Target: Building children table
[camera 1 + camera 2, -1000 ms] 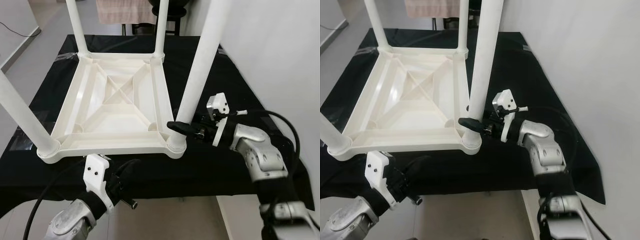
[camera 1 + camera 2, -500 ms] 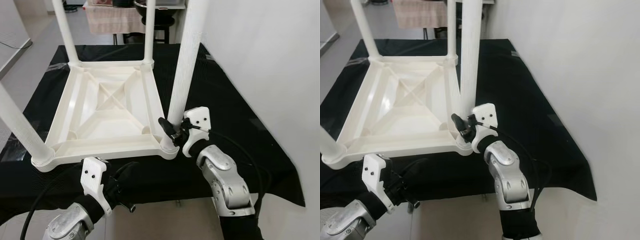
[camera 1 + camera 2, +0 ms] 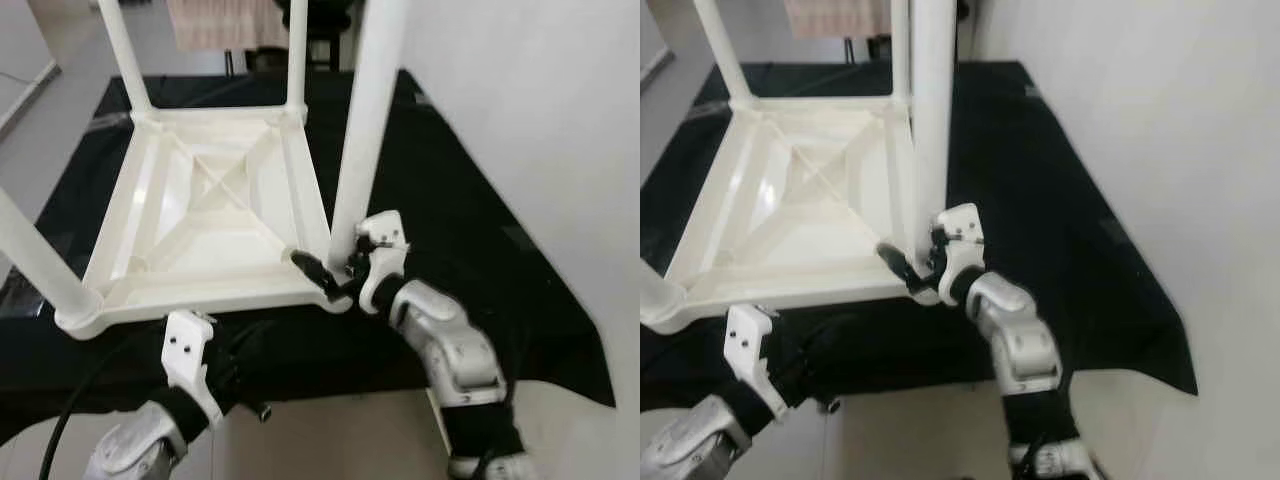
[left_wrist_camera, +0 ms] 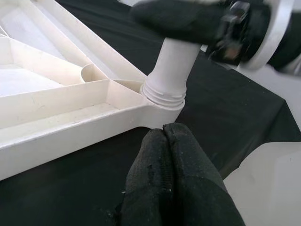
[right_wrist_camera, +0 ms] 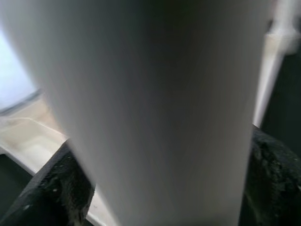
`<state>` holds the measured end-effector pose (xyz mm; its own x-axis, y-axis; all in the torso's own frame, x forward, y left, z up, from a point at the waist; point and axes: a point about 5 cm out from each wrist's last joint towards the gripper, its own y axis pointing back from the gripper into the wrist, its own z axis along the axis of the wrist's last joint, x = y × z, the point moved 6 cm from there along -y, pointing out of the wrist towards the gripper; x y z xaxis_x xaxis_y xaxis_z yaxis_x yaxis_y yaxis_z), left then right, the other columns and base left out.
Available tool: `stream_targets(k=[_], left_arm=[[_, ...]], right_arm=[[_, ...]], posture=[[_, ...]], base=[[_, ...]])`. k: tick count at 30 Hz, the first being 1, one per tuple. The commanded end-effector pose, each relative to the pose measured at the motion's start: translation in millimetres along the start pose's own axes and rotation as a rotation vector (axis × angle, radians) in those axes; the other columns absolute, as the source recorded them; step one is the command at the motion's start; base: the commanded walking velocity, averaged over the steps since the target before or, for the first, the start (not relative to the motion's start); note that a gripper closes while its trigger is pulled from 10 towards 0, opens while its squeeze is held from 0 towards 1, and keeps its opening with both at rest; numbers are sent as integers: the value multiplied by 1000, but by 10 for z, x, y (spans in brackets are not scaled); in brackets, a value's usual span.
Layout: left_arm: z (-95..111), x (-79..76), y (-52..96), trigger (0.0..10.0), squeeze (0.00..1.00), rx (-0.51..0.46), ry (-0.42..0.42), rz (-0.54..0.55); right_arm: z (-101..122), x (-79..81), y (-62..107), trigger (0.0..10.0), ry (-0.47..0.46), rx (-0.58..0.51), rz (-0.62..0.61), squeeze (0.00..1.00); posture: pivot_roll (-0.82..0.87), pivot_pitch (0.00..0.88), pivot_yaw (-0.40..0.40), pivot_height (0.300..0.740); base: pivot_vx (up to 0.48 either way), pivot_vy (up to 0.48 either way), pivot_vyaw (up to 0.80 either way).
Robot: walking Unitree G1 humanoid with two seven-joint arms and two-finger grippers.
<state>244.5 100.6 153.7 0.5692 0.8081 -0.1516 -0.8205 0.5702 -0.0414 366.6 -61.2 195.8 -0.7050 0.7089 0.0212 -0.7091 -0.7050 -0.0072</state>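
Black fingers of the right gripper (image 3: pixel 335 277) clamped round the base of the near right leg (image 3: pixel 362 120), at its socket in the upturned white table (image 3: pixel 210 190). Swung round the leg within the last second, wrist rolled, forearm drawn in from the right: probably a twist, screwing the leg home. Left gripper (image 4: pixel 171 162) pressed shut, holding nothing, low by the near edge just short of that same corner. Table lying on a black cloth (image 3: pixel 470 210), four legs up. White wall (image 3: pixel 540 120) close on the right, cloth edge near: little elbow room.
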Motion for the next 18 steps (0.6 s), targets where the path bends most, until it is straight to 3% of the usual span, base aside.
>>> stream_targets(k=[1, 5, 10, 11, 12, 13, 18], left_arm=[[-33, -18, -1, 10000, 0, 12, 0, -2], [-41, -25, -10, 10000, 0, 14, 1, -4], [-47, -27, -15, 10000, 0, 15, 1, -4], [-50, -28, -17, 10000, 0, 15, 1, -4], [-50, -28, -17, 10000, 0, 15, 1, -4], [-54, -29, -17, 10000, 0, 16, 1, -4], [-62, -31, -11, 10000, 0, 18, 1, -3]], right_arm=[[-37, 19, 52, 10000, 28, 17, 169, 0], [-51, -29, 130, 10000, 67, 58, 295, 0], [-67, -84, 143, 10000, 45, 82, 348, 0], [-61, -115, 137, 9294, 28, 88, 373, 0], [-61, -115, 137, 9294, 28, 88, 373, 0], [-45, -147, 122, 0, 13, 88, 390, 0], [-20, -213, 86, 0, 0, 83, 395, 0]], posture=[[126, 127, -76, 740], [128, 122, -77, 740], [132, 118, -78, 740], [133, 117, -78, 740], [133, 117, -78, 740], [138, 113, -79, 740], [142, 113, -78, 740]], base=[[0, 0, 0], [0, 0, 0], [0, 0, 0], [0, 0, 0], [0, 0, 0], [0, 0, 0], [0, 0, 0]])
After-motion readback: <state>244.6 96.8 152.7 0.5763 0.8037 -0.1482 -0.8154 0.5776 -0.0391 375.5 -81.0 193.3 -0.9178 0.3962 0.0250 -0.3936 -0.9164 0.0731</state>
